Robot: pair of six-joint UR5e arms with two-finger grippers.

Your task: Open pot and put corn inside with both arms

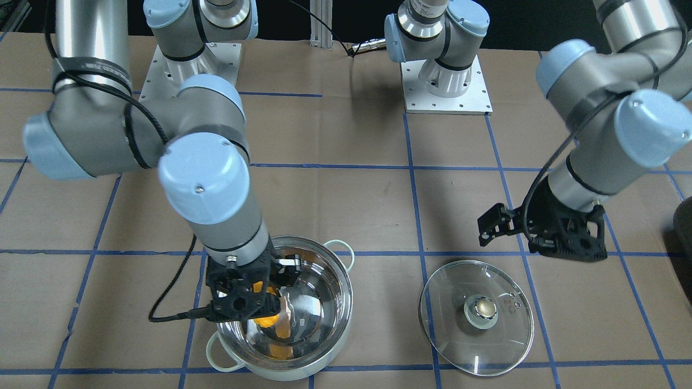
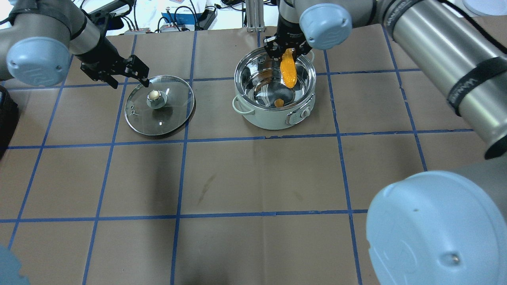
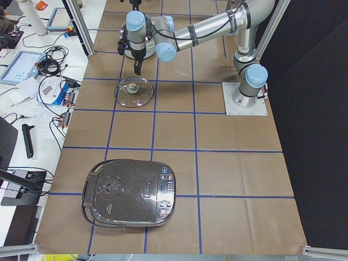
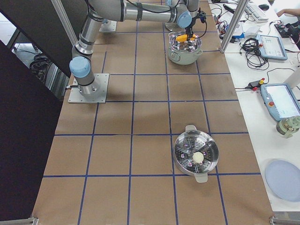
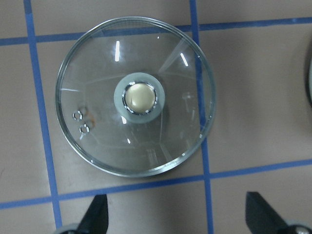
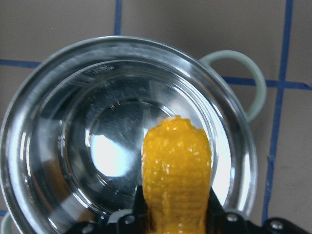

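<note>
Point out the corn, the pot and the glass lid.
corn [image 2: 288,70], overhead view, middle of the cob.
pot [image 2: 269,120], overhead view, pale outer wall.
lid [image 5: 140,99], left wrist view, centre knob.

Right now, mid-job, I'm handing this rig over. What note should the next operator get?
Left gripper: open, holding nothing, hovering over the table just beside the lid.
Right gripper: shut on the corn, which hangs tip-down over the open pot.
Lid: flat on the table, knob up, apart from the pot.
Done: pot opened, lid set aside, corn picked up and brought over the pot.
Left: lower if needed, open the right gripper so that the corn drops inside, then pull the arm clear.
</note>
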